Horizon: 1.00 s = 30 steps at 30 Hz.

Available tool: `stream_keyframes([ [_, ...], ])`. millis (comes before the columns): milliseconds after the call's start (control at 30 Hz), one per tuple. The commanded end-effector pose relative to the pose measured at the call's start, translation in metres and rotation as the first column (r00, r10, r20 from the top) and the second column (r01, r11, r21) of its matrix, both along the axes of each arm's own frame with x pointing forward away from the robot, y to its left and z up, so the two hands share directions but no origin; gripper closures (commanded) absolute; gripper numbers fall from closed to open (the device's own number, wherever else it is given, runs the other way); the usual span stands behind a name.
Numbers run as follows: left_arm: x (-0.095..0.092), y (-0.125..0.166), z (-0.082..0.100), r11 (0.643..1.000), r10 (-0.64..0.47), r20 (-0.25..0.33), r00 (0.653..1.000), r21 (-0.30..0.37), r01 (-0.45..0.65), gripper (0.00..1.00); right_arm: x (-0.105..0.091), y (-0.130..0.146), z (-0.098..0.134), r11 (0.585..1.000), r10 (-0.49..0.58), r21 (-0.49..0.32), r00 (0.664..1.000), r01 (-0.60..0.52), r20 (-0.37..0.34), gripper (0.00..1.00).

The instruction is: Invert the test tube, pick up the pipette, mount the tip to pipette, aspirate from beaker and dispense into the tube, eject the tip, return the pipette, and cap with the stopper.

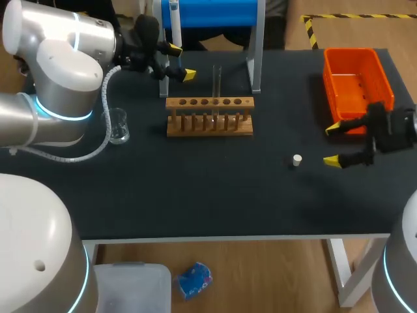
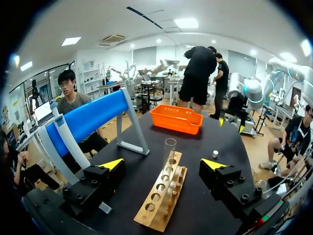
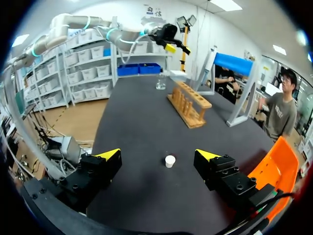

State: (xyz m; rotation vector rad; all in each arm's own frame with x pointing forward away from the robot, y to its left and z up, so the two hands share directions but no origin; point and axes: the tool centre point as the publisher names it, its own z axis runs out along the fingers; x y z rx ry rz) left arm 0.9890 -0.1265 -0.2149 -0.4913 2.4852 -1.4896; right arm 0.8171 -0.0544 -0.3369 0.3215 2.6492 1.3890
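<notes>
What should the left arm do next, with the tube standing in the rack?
Probably ease the open left gripper forward until it straddles the test tube, then close. The tube stands upright in the wooden rack, ahead of the gripper and not yet held.

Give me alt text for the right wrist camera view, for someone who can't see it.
The open right gripper hangs over the black table, with a small white stopper lying just ahead of it. Farther ahead stands a wooden test tube rack.
</notes>
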Motion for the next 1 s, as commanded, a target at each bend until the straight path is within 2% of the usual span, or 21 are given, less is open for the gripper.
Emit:
stream_keyframes([
  [33, 0.001, 0.001, 0.001, 1.000, -0.004, -0.004, 1.000, 0.002, 0.004, 0.00, 0.000, 0.014, -0.014, 0.999, -0.036, -0.014, 0.999, 0.036, 0.004, 0.00],
  [133, 0.001, 0.001, 0.001, 1.000, -0.004, -0.004, 1.000, 0.002, 0.004, 0.00, 0.000, 0.017, -0.022, 0.999, -0.050, -0.018, 0.999, 0.050, -0.006, 0.00],
  [167, 0.001, 0.001, 0.001, 1.000, -0.004, -0.004, 1.000, 0.002, 0.004, 0.00, 0.000, 0.017, -0.024, 0.998, -0.052, -0.018, 0.999, 0.052, -0.007, 0.06],
  [233, 0.001, 0.001, 0.001, 1.000, -0.004, -0.004, 1.000, 0.002, 0.004, 0.00, 0.000, 0.018, -0.030, 0.998, -0.057, -0.021, 0.998, 0.057, -0.012, 0.49],
  [400, 0.001, 0.001, 0.001, 1.000, -0.004, -0.004, 1.000, 0.002, 0.004, 0.00, 0.001, 0.019, -0.045, 0.998, -0.061, -0.031, 0.998, 0.060, -0.024, 0.54],
  [500, 0.001, 0.001, 0.001, 1.000, -0.004, -0.004, 1.000, 0.002, 0.004, 0.00, 0.003, 0.020, -0.053, 0.998, -0.060, -0.039, 0.998, 0.059, -0.034, 0.49],
  [700, 0.001, 0.001, 0.001, 1.000, -0.004, -0.004, 1.000, 0.002, 0.004, 0.00, 0.004, 0.023, -0.060, 0.998, -0.054, -0.044, 0.998, 0.052, -0.046, 0.50],
  [800, 0.001, 0.001, 0.001, 1.000, -0.004, -0.004, 1.000, 0.002, 0.004, 0.00, 0.006, 0.026, -0.062, 0.998, -0.051, -0.046, 0.997, 0.049, -0.049, 0.42],
  [900, 0.001, 0.001, 0.001, 1.000, -0.004, -0.004, 1.000, 0.002, 0.004, 0.00, 0.009, 0.028, -0.065, 0.998, -0.049, -0.048, 0.997, 0.046, -0.052, 0.29],
  [933, 0.001, 0.001, 0.001, 1.000, -0.004, -0.004, 1.000, 0.002, 0.004, 0.00, 0.010, 0.029, -0.065, 0.998, -0.048, -0.047, 0.997, 0.045, -0.053, 0.33],
  [967, 0.001, 0.001, 0.001, 1.000, -0.004, -0.004, 1.000, 0.002, 0.004, 0.00, 0.011, 0.031, -0.065, 0.998, -0.047, -0.046, 0.997, 0.045, -0.053, 0.44],
  [1000, 0.001, 0.001, 0.001, 1.000, -0.004, -0.004, 1.000, 0.002, 0.004, 0.00, 0.013, 0.032, -0.066, 0.998, -0.047, -0.046, 0.998, 0.045, -0.053, 0.47],
])
